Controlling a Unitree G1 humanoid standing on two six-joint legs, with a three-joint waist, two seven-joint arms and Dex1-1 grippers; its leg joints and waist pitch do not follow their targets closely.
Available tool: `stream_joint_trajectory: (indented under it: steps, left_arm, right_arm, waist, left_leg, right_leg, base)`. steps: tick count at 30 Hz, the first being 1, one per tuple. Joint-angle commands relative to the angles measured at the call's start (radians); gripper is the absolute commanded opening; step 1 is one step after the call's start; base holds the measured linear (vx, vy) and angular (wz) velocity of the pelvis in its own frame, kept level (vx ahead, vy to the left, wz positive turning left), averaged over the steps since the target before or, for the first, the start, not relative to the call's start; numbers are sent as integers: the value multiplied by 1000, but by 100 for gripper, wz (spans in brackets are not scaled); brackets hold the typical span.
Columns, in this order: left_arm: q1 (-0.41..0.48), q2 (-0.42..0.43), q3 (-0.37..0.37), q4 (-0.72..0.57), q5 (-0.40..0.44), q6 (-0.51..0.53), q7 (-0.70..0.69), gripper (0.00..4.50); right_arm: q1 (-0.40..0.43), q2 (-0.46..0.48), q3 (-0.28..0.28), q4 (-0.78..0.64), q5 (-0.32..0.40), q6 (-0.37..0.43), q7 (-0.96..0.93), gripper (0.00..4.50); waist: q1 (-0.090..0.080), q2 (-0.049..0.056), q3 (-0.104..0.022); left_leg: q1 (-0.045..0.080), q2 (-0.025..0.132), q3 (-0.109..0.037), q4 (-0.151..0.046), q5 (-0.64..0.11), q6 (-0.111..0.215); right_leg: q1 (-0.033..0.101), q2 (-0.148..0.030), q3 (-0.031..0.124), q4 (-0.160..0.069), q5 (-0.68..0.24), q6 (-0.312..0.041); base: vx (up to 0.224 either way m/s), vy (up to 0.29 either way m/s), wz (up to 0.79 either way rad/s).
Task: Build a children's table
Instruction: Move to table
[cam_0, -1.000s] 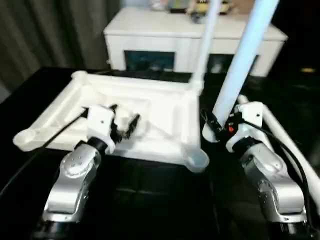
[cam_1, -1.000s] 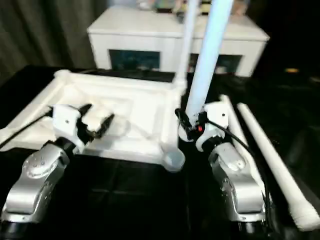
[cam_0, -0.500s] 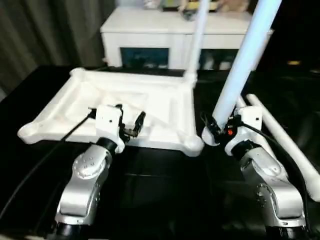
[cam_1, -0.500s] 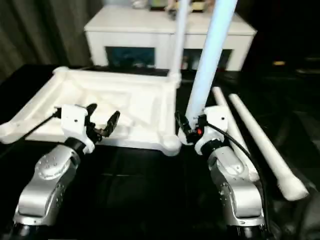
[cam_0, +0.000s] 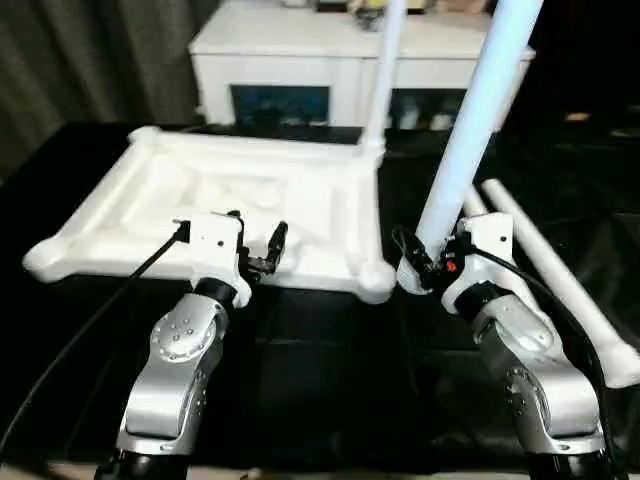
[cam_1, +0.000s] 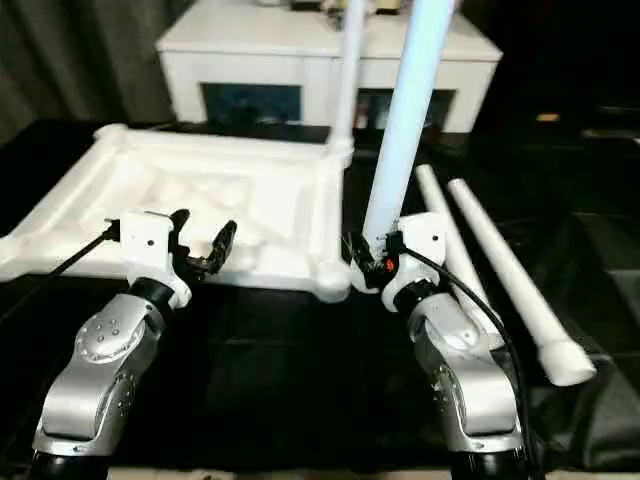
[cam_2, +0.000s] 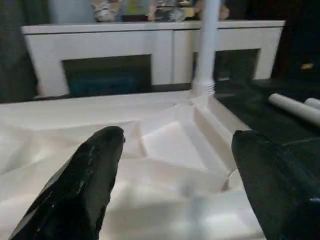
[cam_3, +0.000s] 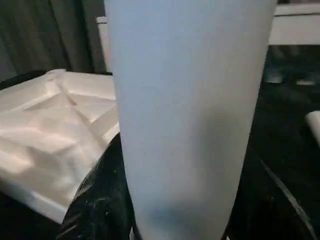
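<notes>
The children's table top lies upside down on the black surface, ribbed side up. One white leg stands upright in its far right corner socket. My right gripper is shut on a second leg, held upright and leaning slightly, its lower end just right of the near right corner socket. In the right wrist view that leg sits between the black fingers. My left gripper is open and holds nothing. It sits at the top's near edge, and its wrist view looks across the top.
Two more white legs lie side by side on the black surface right of my right arm. A white low cabinet with dark openings stands behind the table top. Grey curtains hang at the back left.
The whole view has shifted. Relative to the table top, both grippers now sit closer to its near edge, and the held leg's foot is nearer the near right corner socket. Neither grip has changed.
</notes>
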Motion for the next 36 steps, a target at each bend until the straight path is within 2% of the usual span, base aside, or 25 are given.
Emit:
stream_joint_trajectory:
  steps: [1,2,3,4,6,8,10,11,12,13,14,15,16,17,19,20,22,23,25,26,28,30,32,35,36]
  left_arm:
    - [0,-1,2,-16,5,8,7,394]
    - [0,-1,3,-16,6,9,8,394]
    - [-1,0,3,-16,7,9,9,394]
    - [-1,-1,4,-17,6,11,10,394]
    - [-1,0,3,-18,8,13,11,394]
    - [-2,0,4,-18,7,14,11,394]
    - [-2,0,5,-18,7,11,12,394]
    - [-2,0,4,-19,8,4,12,394]
    - [-1,0,5,-18,8,-1,11,394]
    - [-1,1,5,-17,8,-4,11,394]
    - [-1,5,2,-16,10,-2,6,394]
    - [1,10,-1,-13,14,-3,2,394]
    - [2,14,-4,-9,13,-2,-6,394]
    - [3,15,-5,-8,12,-1,-8,394]
    - [3,33,-18,-2,12,-13,-39,394]
    - [2,40,-23,1,11,-16,-52,394]
    - [-6,55,-31,14,-7,-12,-93,394]
    - [-9,58,-32,18,-15,-11,-106,394]
    - [-36,90,-29,46,-88,3,-221,422]
    - [-50,105,-28,59,-104,-2,-259,422]
    - [-88,142,-36,103,-111,-10,-331,427]
    - [-125,172,-54,148,-109,-17,-399,439]
    - [-178,210,-81,210,-108,-18,-492,439]
    - [-295,271,-144,343,-95,-24,-695,439]
    - [-329,287,-163,383,-92,-31,-750,439]
  right_arm:
    - [-20,-11,-5,-2,0,3,12,189]
    - [-21,-13,-2,-1,-2,2,13,189]
    - [-22,-14,0,0,-3,2,14,189]
    - [-23,-14,2,1,-4,2,13,189]
    - [-24,-15,5,5,-6,2,13,189]
    - [-25,-15,7,6,-7,2,14,189]
    - [-27,-15,9,8,-9,-1,15,189]
    - [-28,-15,9,9,-10,-2,16,189]
    - [-28,-15,10,10,-11,-3,15,189]
    - [-29,-15,10,10,-12,-4,15,189]
    - [-29,-15,8,10,-13,-6,13,189]
    - [-28,-16,6,10,-12,-8,12,189]
    - [-26,-17,4,8,-11,-9,11,189]
    - [-26,-17,3,8,-10,-10,11,189]
    - [-23,-19,-1,5,-11,-12,10,189]
    - [-24,-19,-3,6,-10,-12,9,189]
    - [-26,-19,-8,8,-10,-13,7,189]
    - [-26,-19,-9,9,-10,-13,7,189]
    - [-29,-22,-14,9,-9,-13,8,189]
    - [-29,-24,-16,8,-7,-12,11,189]
    - [-28,-32,-20,7,-2,-14,20,189]
    - [-28,-42,-25,8,8,-14,36,189]
    - [-31,-58,-30,12,20,-14,61,189]
    - [-33,-108,-34,4,60,-5,150,189]
    - [-31,-124,-33,1,70,-2,177,189]
  waist:
    - [-20,4,-38]
    - [-25,3,-42]
    - [-27,-4,-52]
    - [-23,-11,-62]
    - [-16,-12,-73]
    - [-14,-8,-82]
    - [-11,-2,-98]
    - [-11,2,-101]
    - [-14,0,-109]
    - [-4,-5,-113]
    - [-6,-9,-114]
    - [5,-14,-121]
    - [15,-23,-124]
    - [25,-25,-123]
    - [42,-12,-119]
    - [46,-8,-116]
    - [58,-2,-101]
    - [57,-5,-93]
    - [64,5,-77]
    - [64,3,-74]
    - [59,3,-56]
    - [57,6,-55]
    - [56,4,-58]
    - [58,10,-65]
    - [57,6,-69]
  left_leg:
    - [30,45,-28,-110,-748,-5]
    - [29,41,-24,-108,-724,-3]
    - [18,33,-13,-101,-635,18]
    - [-11,26,1,-98,-505,47]
    - [-31,20,13,-91,-331,92]
    - [-15,23,17,-85,-221,140]
    - [7,17,10,-70,-42,232]
    - [13,16,5,-60,47,272]
    - [22,9,-10,-39,241,360]
    - [31,0,-17,-11,440,418]
    - [27,-5,-24,3,550,427]
    - [15,-12,-35,29,750,399]
    - [-3,-23,-32,48,848,325]
    - [-15,-30,-25,51,830,279]
    - [-26,-18,-15,35,616,132]
    - [-27,-9,-16,28,570,107]
    - [-25,18,-5,2,339,55]
    - [-34,24,-5,-8,267,37]
    - [-24,40,1,-37,-32,-26]
    - [-22,40,5,-41,-83,-36]
    - [-14,42,14,-63,-293,-65]
    - [-3,39,15,-68,-355,-71]
    - [-17,40,12,-73,-324,-71]
    - [-9,37,14,-73,-326,-65]
    - [-16,36,16,-72,-302,-61]
  right_leg:
    - [15,-28,-3,-89,-575,-57]
    - [19,-32,0,-92,-572,-66]
    - [32,-44,12,-94,-557,-96]
    - [59,-53,25,-93,-528,-128]
    - [79,-51,32,-88,-464,-163]
    - [74,-38,25,-72,-334,-222]
    - [74,-21,12,-36,-109,-281]
    - [63,-17,9,-22,-25,-290]
    - [50,-6,4,8,106,-287]
    - [26,-8,14,33,259,-275]
    - [20,-7,22,49,345,-262]
    - [15,-6,48,72,545,-217]
    - [17,3,72,89,730,-173]
    - [23,9,79,92,791,-155]
    - [31,9,87,86,766,-150]
    - [30,4,87,82,730,-152]
    - [16,-11,89,55,507,-181]
    - [21,-16,89,48,425,-191]
    - [11,-27,89,22,108,-214]
    - [6,-27,89,17,46,-213]
    - [-5,-26,91,-7,-227,-180]
    - [-18,-30,94,-24,-360,-139]
    - [-8,-34,95,-24,-360,-120]
    - [-20,-33,98,-27,-378,-110]
    - [-15,-33,99,-24,-334,-120]
  base:
    - [84,19,-11]
    - [84,19,-11]
    - [94,10,-7]
    - [82,3,-6]
    - [89,-1,-4]
    - [126,-8,5]
    - [161,-2,6]
    - [172,1,6]
    - [170,-16,6]
    - [152,-26,8]
    - [152,-26,8]
    - [123,-17,13]
    - [76,-19,11]
    - [76,-19,11]
    - [0,0,0]
    - [0,0,0]
    - [-69,-60,6]
    - [-82,-60,5]
    - [-118,-27,2]
    - [-129,-20,4]
    - [-128,-12,2]
    - [-116,-5,3]
    - [-95,1,-4]
    - [-45,0,-2]
    - [0,0,0]
